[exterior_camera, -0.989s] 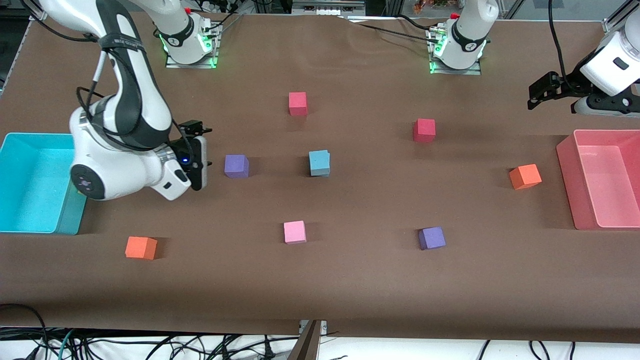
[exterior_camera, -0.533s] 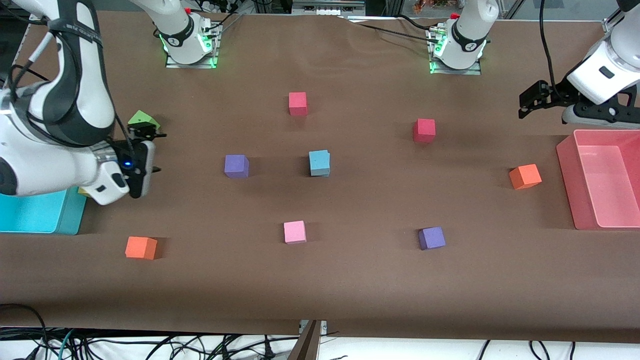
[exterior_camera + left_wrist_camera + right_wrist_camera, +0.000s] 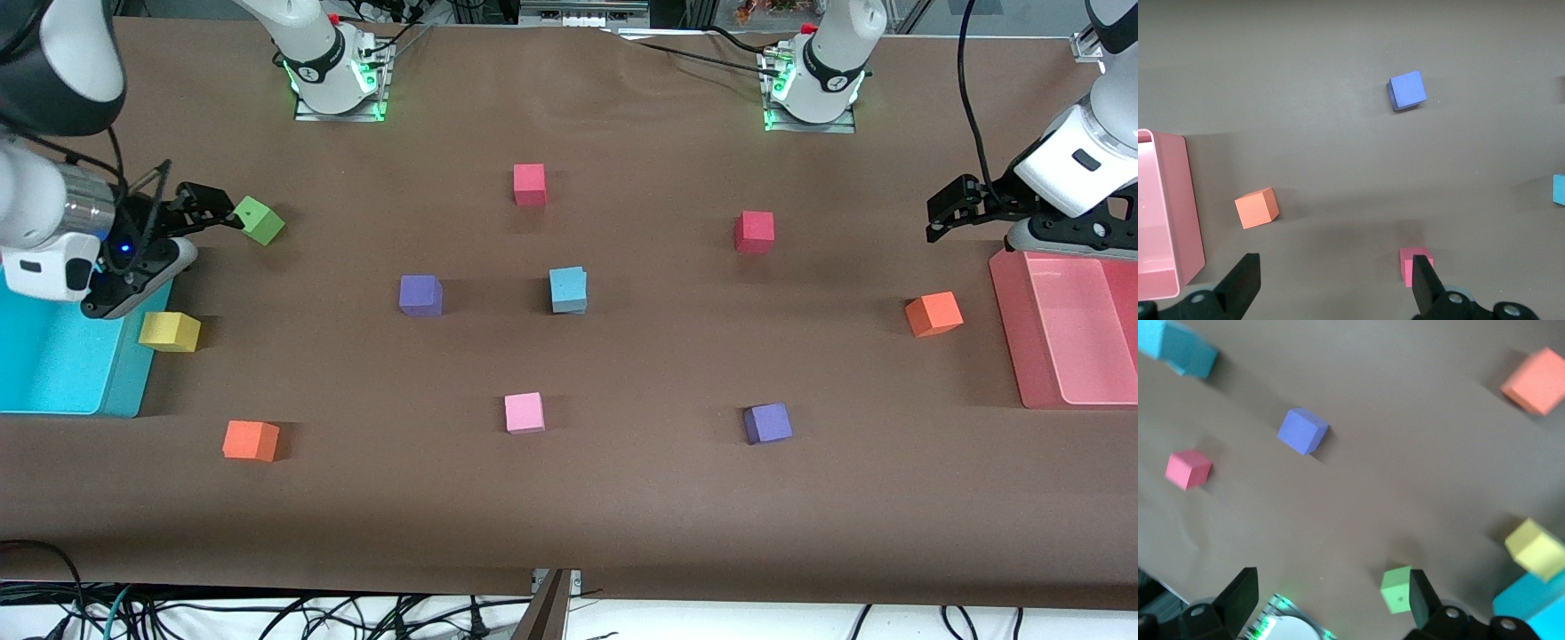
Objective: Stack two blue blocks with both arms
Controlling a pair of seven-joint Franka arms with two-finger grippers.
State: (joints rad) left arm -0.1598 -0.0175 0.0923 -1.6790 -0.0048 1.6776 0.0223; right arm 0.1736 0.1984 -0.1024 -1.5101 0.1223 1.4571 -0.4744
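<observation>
The two sky-blue blocks [image 3: 568,289] stand at the table's middle, one on top of the other and slightly askew. They also show in the right wrist view [image 3: 1178,350], and one edge shows in the left wrist view [image 3: 1559,189]. My right gripper [image 3: 213,209] is open and empty, up in the air beside the green cube [image 3: 260,220], at the right arm's end of the table. My left gripper [image 3: 947,209] is open and empty, over the table by the pink bin [image 3: 1009,293]. Its wrist view shows the left gripper [image 3: 1335,283] with fingers wide apart, as does the right gripper [image 3: 1330,597].
A turquoise bin [image 3: 53,373] stands at the right arm's end with a yellow cube [image 3: 169,332] beside it. Two purple cubes [image 3: 420,295] [image 3: 767,423], two red cubes [image 3: 529,184] [image 3: 754,231], two orange cubes [image 3: 250,440] [image 3: 933,314] and a pink cube [image 3: 524,412] lie scattered around the stack.
My right arm has drawn back from beside the purple cube toward the turquoise bin's end, uncovering the green and yellow cubes. My left gripper has shifted slightly near the pink bin. The blue stack has not moved.
</observation>
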